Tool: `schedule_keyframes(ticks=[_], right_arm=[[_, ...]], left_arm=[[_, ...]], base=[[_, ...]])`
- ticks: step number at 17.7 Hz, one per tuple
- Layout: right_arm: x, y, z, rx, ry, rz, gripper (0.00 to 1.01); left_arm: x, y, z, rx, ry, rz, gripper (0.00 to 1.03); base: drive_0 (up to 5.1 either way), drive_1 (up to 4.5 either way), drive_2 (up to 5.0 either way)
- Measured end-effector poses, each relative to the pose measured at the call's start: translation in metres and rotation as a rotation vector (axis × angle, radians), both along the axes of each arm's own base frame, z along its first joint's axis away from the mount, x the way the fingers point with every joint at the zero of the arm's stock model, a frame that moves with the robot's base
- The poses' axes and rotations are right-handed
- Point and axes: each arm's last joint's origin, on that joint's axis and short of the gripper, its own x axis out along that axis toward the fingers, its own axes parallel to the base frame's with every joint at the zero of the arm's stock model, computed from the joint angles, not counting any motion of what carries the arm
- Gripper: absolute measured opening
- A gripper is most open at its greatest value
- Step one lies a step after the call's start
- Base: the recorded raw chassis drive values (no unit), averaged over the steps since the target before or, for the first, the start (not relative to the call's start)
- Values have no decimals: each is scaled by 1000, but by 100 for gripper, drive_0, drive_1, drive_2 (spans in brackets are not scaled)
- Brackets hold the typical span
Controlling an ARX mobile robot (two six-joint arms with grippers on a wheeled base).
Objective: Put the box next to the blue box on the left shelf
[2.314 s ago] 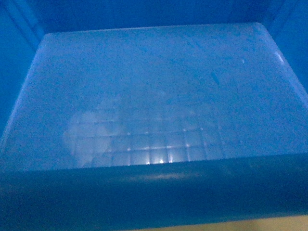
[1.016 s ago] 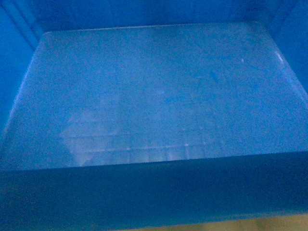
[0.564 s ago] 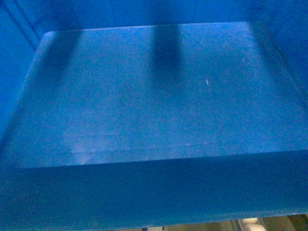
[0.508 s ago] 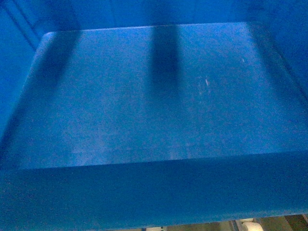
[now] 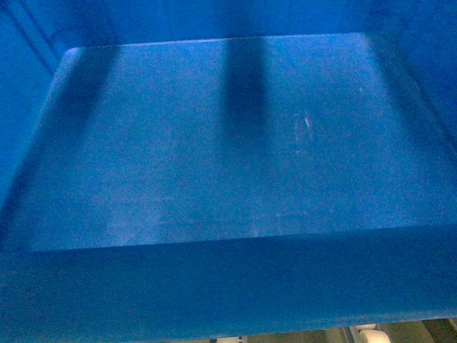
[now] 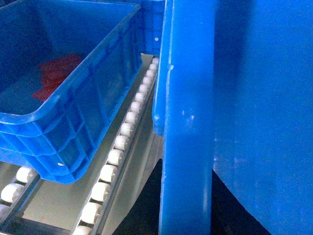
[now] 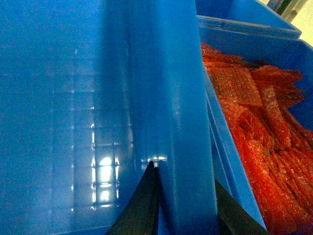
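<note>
The box (image 5: 228,143) fills the head view: a smooth blue floor inside dim walls, crossed by three dark shadow bands. My left gripper (image 6: 188,198) is shut on the box's left wall (image 6: 188,112), one black finger on each side of it. My right gripper (image 7: 185,178) is likewise shut on the box's right wall (image 7: 166,88). Left of the held box, the other blue box (image 6: 73,103) rests on the left shelf (image 6: 115,156), whose white rollers run between the two boxes. A gap of about one roller rail separates them.
The blue box on the shelf holds some red pieces (image 6: 56,73). Close against the held box's right side stands a blue crate full of orange-red mesh (image 7: 259,127), with another blue crate (image 7: 244,17) behind it. Floor and a pale object (image 5: 371,334) show under the front rim.
The glare and grid reflections on the box floor have faded, and dark shadow bands now fall across it. A strip of floor still shows beneath the front rim at the lower right.
</note>
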Motion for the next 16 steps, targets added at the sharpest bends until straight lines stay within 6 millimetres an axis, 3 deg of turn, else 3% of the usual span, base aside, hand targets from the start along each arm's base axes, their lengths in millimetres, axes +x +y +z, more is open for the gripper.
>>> schedule_keyframes(ticks=[16], right_arm=[[0,0,0,0,0,0,16]], left_arm=[[0,0,0,0,0,0,11]], base=[[0,0,0]])
